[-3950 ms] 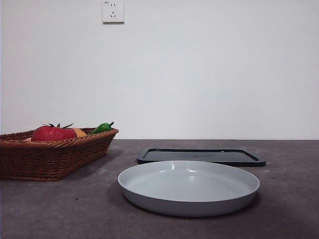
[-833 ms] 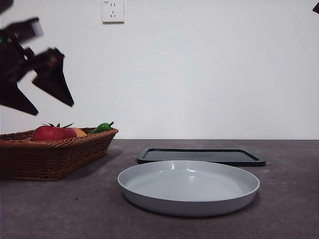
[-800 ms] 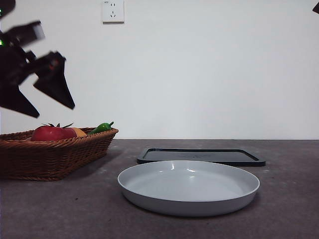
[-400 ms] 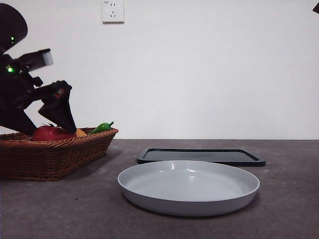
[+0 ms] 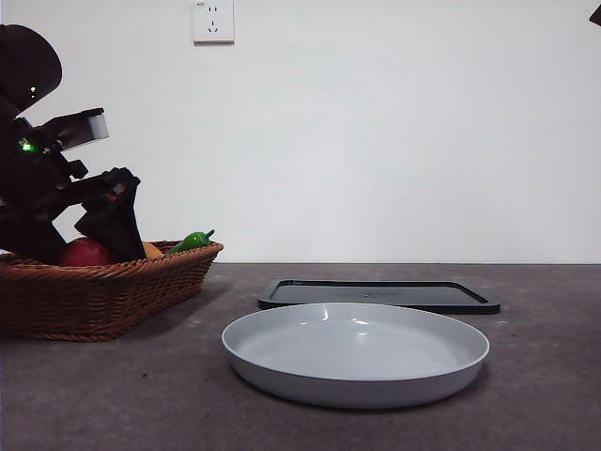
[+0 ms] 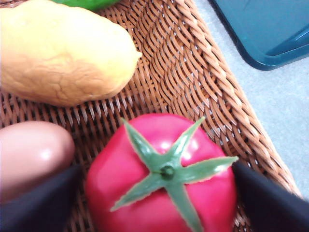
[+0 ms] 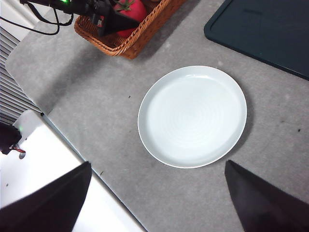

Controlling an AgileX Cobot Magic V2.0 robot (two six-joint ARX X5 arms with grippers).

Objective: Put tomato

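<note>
Two jaws of left hand (image 6: 159,186) apart around tomato (image 6: 161,179), in basket (image 6: 203,87), no writing legible

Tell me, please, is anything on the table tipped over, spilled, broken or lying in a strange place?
Nothing stands out. The tomato sits stem up in the wicker basket between the open jaws of the left gripper. The grey plate and the dark tray lie flat and hold nothing. The right gripper waits high above, open.
</note>
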